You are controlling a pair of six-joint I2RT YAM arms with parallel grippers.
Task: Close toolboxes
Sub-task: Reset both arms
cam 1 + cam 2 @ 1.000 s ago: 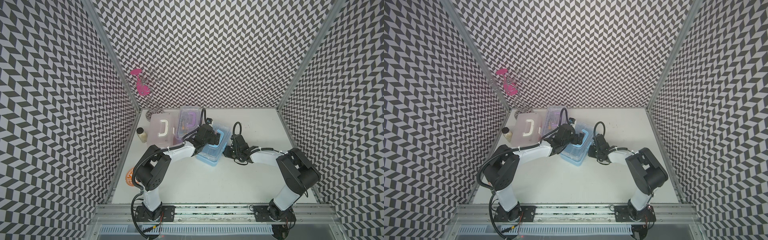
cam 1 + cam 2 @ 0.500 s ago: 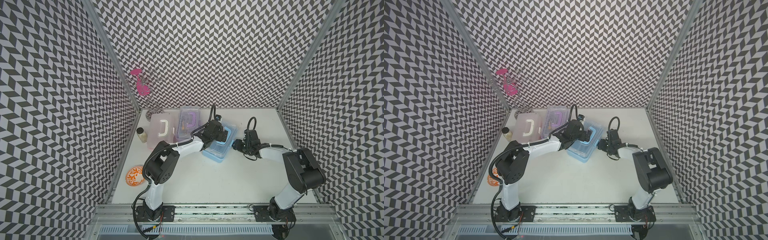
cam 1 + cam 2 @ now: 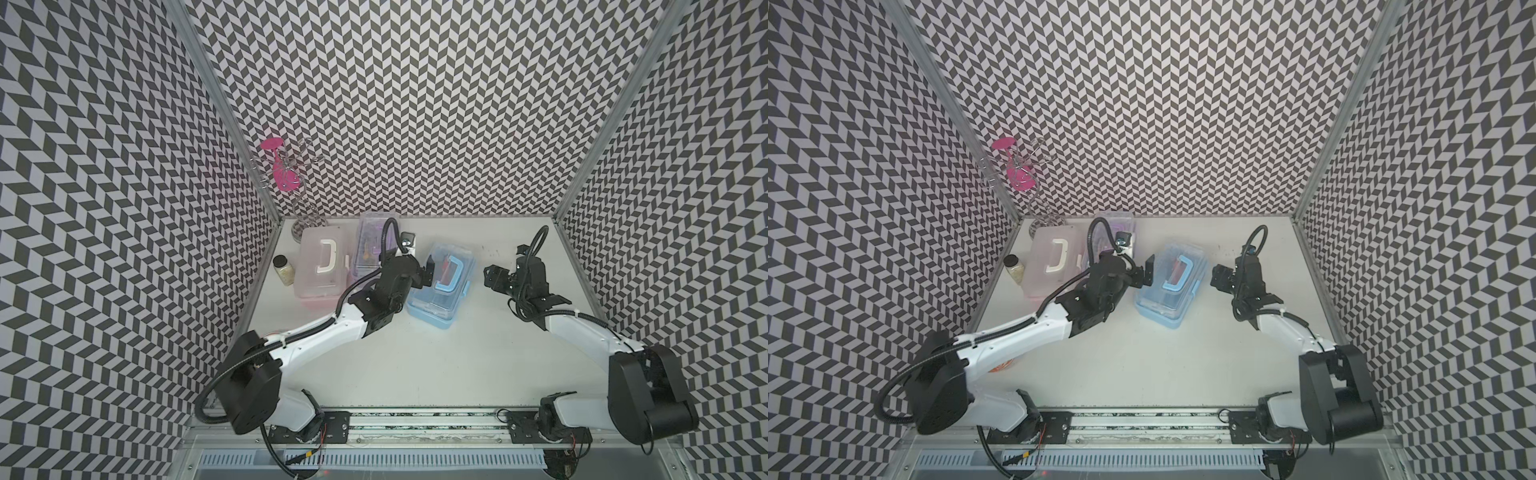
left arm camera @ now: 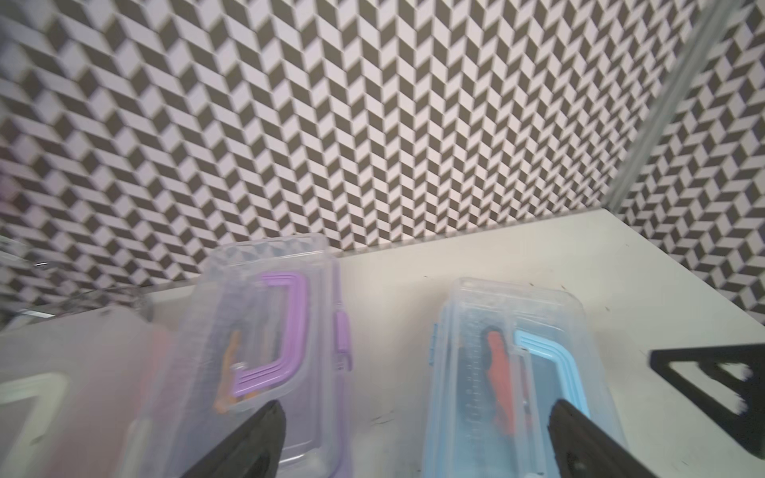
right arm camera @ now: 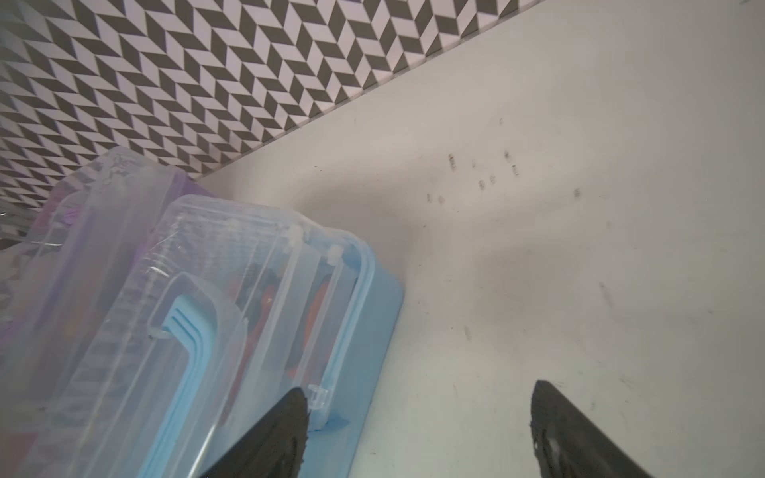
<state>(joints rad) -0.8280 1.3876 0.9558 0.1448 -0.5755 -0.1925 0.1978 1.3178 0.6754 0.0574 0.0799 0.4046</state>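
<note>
Three toolboxes stand at the back left of the table in both top views: a pink one (image 3: 320,266) with a white handle, a purple one (image 3: 370,245) to the right of it, and a blue one (image 3: 440,286) set apart to the right. All three clear lids lie down on their bases. My left gripper (image 3: 422,270) is open above the gap between the purple toolbox (image 4: 273,331) and the blue toolbox (image 4: 517,372), holding nothing. My right gripper (image 3: 492,278) is open over bare table just right of the blue toolbox (image 5: 207,331), with one finger (image 5: 281,430) beside its clear side latch.
A small glass jar (image 3: 284,269) with a black cap stands left of the pink toolbox, by the left wall. A wire rack with a pink glass (image 3: 284,174) stands in the back left corner. Patterned walls close in three sides.
The blue toolbox slid right and back earlier, then stayed. My right gripper drew away from it to the right and opened. My left gripper came off the blue handle and backed slightly left.
</note>
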